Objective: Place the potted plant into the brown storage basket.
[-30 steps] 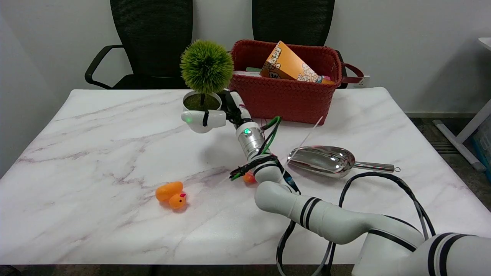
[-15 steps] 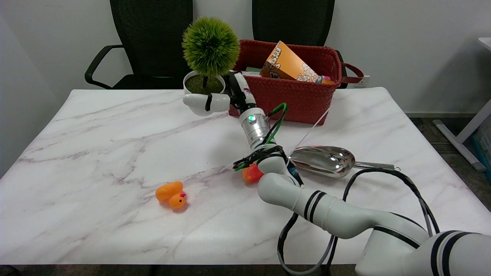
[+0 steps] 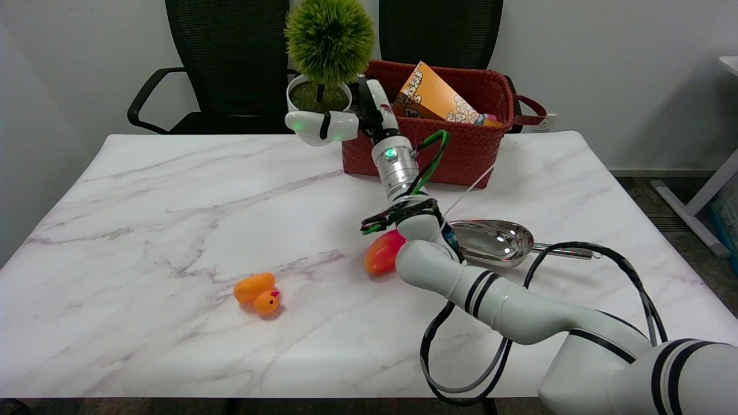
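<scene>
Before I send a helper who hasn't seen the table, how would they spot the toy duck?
Start at the marble table, then look to its near left part. The toy duck lies there alone, small and orange with a red beak, unlike the smooth orange-red fruit nearer the arm.

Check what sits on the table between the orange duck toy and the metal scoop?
In the head view, a red-orange fruit-like object lies between the duck toy and the scoop, with the right arm's forearm crossing just right of it.
</scene>
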Robot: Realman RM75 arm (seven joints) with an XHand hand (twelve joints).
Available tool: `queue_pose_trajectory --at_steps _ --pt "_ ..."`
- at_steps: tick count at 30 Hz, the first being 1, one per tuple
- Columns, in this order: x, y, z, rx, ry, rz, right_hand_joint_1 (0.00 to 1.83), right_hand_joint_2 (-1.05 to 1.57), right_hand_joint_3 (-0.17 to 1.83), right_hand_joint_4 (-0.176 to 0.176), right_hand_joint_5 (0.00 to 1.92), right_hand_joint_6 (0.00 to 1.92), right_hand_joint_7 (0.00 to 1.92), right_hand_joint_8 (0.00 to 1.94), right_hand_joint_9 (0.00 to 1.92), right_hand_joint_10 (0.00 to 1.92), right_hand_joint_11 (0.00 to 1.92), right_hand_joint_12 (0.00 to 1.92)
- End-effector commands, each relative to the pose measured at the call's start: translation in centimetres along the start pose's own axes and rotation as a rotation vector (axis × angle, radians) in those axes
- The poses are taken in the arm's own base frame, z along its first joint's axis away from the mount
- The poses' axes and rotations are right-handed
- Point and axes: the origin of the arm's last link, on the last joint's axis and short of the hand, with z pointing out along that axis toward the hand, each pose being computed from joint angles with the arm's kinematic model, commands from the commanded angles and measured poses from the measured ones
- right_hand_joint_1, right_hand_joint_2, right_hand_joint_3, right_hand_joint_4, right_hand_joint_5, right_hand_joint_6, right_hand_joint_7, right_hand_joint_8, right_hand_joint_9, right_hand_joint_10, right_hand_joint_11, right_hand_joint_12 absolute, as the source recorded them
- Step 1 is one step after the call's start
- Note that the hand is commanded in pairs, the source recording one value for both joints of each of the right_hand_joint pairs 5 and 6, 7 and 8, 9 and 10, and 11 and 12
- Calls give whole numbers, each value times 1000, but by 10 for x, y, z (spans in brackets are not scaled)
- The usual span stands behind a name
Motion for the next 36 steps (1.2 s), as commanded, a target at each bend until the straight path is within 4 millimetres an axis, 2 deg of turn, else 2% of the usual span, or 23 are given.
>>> queue_pose_trajectory --at_steps 1,6,19,36 --pt "36 -31 32 96 69 -80 1085 202 241 0 821 821 1172 1172 1080 1080 655 655" --pt "48 -38 46 108 100 -133 1081 195 246 0 833 833 1183 1183 1093 1093 650 650" --pt "68 -30 82 48 140 -251 1067 138 265 0 835 835 1169 1169 1065 1065 625 625" --pt "103 -9 100 -70 200 -439 1046 144 221 0 838 838 1171 1171 1044 1044 630 630"
